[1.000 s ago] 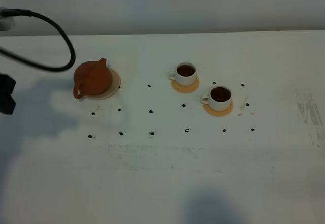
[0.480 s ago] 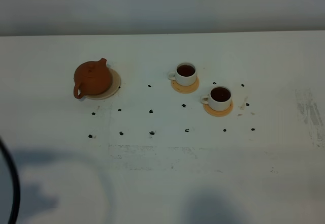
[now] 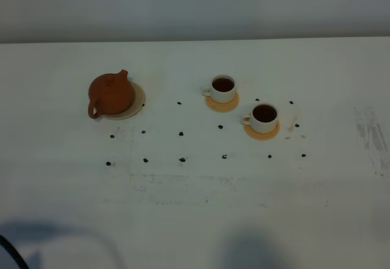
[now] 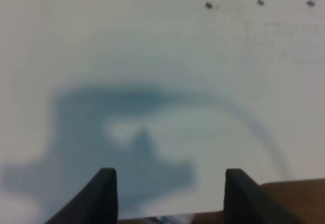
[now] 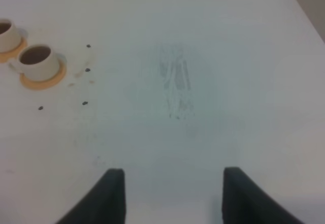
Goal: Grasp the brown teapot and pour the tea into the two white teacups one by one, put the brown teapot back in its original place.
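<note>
The brown teapot [image 3: 111, 94] sits on its pale beige disc [image 3: 138, 102] at the left of the table, lid on. Two white teacups [image 3: 222, 88] [image 3: 264, 116] stand on orange-tan coasters right of centre, both holding dark tea [image 3: 223, 84]. The right wrist view shows one cup [image 5: 36, 60] fully and the other cup [image 5: 6, 34] at the frame edge. My left gripper [image 4: 170, 181] is open and empty over bare table near the front left edge. My right gripper [image 5: 172, 181] is open and empty over the table's right part. Neither gripper shows in the high view.
Small black dots [image 3: 181, 133] mark the white table [image 3: 195, 208] around the teapot and cups. A scuffed grey patch [image 3: 370, 136] lies at the right. A dark cable [image 3: 9, 254] shows at the bottom left corner.
The left arm and its cable have pulled back from beside the teapot toward the front left and almost left the high view. Teapot and cups have not moved.
</note>
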`<state>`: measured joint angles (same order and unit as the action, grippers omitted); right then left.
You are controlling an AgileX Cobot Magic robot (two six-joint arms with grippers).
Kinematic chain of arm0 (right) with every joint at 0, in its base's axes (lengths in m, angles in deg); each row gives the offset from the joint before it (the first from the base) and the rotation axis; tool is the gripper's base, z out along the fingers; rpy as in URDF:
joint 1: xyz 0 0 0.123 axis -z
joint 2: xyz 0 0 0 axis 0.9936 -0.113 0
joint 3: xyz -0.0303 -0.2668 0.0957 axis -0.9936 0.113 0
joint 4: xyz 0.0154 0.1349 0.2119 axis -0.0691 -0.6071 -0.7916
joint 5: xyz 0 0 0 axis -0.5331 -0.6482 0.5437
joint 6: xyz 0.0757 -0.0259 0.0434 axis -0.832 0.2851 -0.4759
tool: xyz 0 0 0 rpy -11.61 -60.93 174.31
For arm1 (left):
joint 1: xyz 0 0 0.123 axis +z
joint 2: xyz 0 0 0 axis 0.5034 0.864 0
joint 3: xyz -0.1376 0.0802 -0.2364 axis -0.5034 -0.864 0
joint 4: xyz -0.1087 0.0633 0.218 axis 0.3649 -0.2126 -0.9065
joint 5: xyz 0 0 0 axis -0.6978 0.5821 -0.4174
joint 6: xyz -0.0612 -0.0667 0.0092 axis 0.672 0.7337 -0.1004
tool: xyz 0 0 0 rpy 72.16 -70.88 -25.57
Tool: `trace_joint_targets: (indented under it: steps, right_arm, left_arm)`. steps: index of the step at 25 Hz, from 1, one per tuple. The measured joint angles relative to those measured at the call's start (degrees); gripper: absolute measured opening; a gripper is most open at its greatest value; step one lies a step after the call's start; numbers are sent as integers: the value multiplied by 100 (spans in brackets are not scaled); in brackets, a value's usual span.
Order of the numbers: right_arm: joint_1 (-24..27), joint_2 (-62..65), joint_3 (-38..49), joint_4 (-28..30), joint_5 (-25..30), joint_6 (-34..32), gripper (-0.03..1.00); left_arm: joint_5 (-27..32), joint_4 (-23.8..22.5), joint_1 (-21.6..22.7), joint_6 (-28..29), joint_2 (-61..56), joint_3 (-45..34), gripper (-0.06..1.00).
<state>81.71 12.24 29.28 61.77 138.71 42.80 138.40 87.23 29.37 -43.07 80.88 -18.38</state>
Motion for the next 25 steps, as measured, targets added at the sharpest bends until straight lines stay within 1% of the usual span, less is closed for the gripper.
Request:
trace_joint_targets:
  steps: [5,8,15,20,25]
  right_arm:
    - [0,0,0,0,0,0,42]
    - [0,0,0,0,0,0,42]
    - [0,0,0,0,0,0,42]
    - [0,0,0,0,0,0,42]
    - [0,0,0,0,0,0,42]
  left_arm:
    - [68,-222,0,0,-371,-87,45]
    - [131,-243,0,97,-602,-161,45]
    - [175,-274,0,125,-1110,-180,45]
    - [182,-406,0,134,-1667,-180,45]
    - [195,-438,0,155,-1726,-180,45]
